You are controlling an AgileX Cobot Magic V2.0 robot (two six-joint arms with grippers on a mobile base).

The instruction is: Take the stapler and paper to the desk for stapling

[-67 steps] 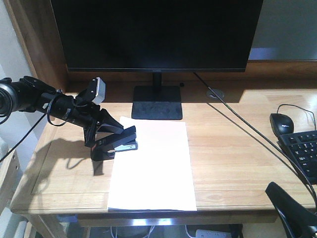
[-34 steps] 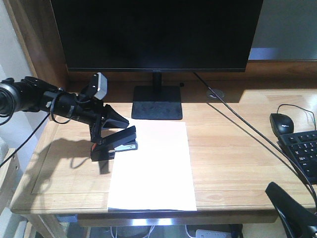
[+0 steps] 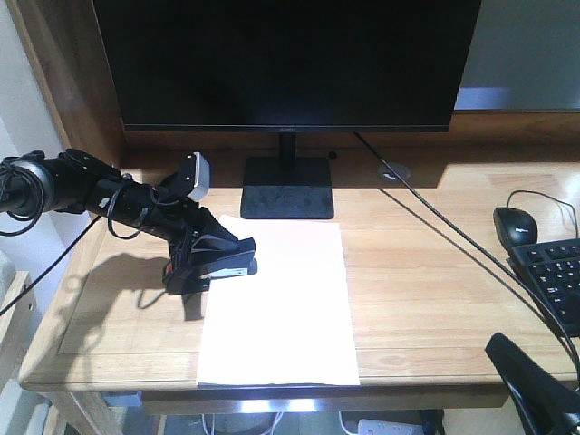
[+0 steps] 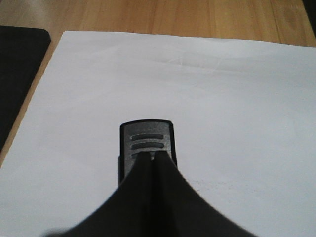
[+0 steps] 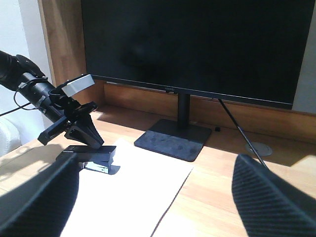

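stapler lies across paper left edge, nose pointing right

Black, white and pale wood

The paper is plain white with faint creases; the stapler is black with an orange-red patch at one end and a grey ribbed top in the left wrist view; the desk is light wood with visible grain; the left gripper is black; the monitor and its stand are black; the mouse is black.
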